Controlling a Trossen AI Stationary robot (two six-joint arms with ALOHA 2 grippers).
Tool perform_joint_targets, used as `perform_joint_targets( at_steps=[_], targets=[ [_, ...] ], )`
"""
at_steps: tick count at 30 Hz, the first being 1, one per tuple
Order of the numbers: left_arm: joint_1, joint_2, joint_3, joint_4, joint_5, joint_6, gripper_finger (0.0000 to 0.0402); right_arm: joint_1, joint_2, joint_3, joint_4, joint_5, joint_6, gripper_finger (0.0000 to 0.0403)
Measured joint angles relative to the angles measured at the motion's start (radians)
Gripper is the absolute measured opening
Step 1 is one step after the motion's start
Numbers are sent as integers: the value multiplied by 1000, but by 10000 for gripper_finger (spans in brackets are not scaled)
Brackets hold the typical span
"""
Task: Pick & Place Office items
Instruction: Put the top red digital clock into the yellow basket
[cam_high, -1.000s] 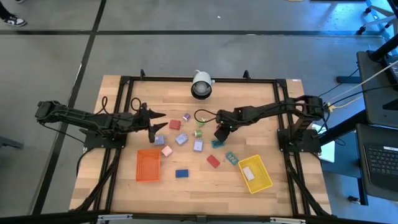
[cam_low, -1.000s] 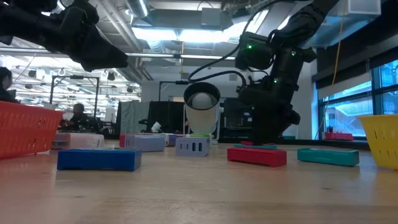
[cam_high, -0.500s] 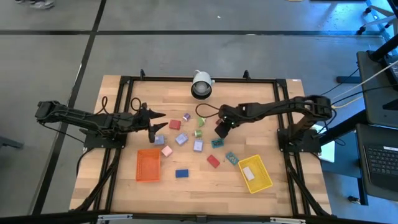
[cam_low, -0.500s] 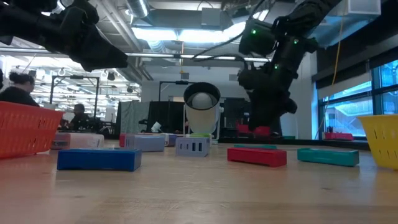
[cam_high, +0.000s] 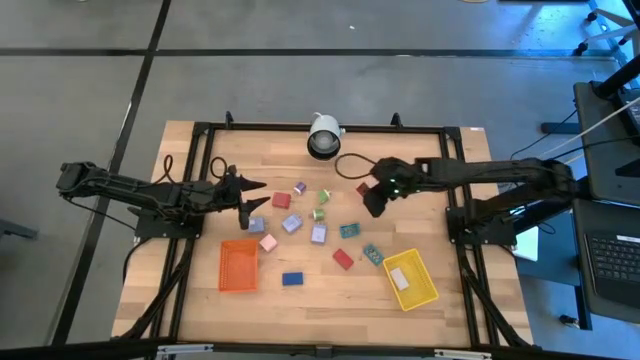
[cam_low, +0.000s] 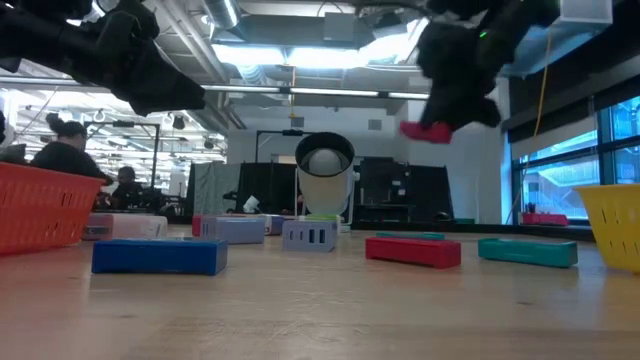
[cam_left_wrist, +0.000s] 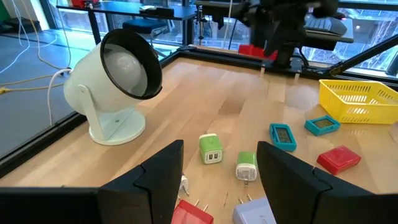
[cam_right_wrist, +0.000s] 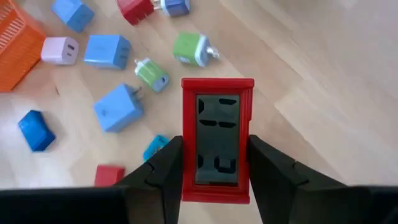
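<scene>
My right gripper (cam_high: 373, 197) hangs above the table's middle right, shut on a red block with a display face (cam_right_wrist: 217, 138), also visible in the low view (cam_low: 425, 131). Other office items lie flat on the wood: red (cam_high: 281, 200), lilac (cam_high: 318, 234), two green (cam_high: 324, 196), blue (cam_high: 292, 279), teal (cam_high: 349, 230), pink (cam_high: 267, 242) and a second red (cam_high: 343, 259). My left gripper (cam_high: 252, 196) waits open above the left items; its fingers frame the green pieces (cam_left_wrist: 211, 149). My right gripper pinches the red block between its two fingers, one on each long side (cam_right_wrist: 186, 168), towards one end. The fingers (cam_right_wrist: 163, 169) come from above, lying along the block. The block is lifted clear of the table, display face towards the wrist camera.
An orange tray (cam_high: 238, 265) sits at the near left and a yellow tray (cam_high: 411, 279) at the near right. A white round lamp-like device (cam_high: 324, 137) stands at the far edge. Black frame rails border the table. People show in the room behind, in the low view.
My right gripper has risen from the table with the red block and moved toward the right edge. The block, down among the items a second ago, now hangs well clear of the wood.
</scene>
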Motion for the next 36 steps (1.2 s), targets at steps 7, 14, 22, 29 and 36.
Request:
perform_joint_targets(
  at_steps=[7,14,22,29,36],
  targets=[
    [0,-1,0,5,0,0,201,139,-105,0,-181,85,182,147],
    [0,0,0,7,-5,-32,201,337,-106,0,-237,133,398,147],
    [0,2,0,8,-5,-61,201,568,-105,0,-304,202,703,147],
    [0,2,0,61,0,-63,201,775,-51,0,-313,251,962,147],
    [0,10,0,84,30,-82,201,908,80,1,-281,212,1160,147]
  ],
)
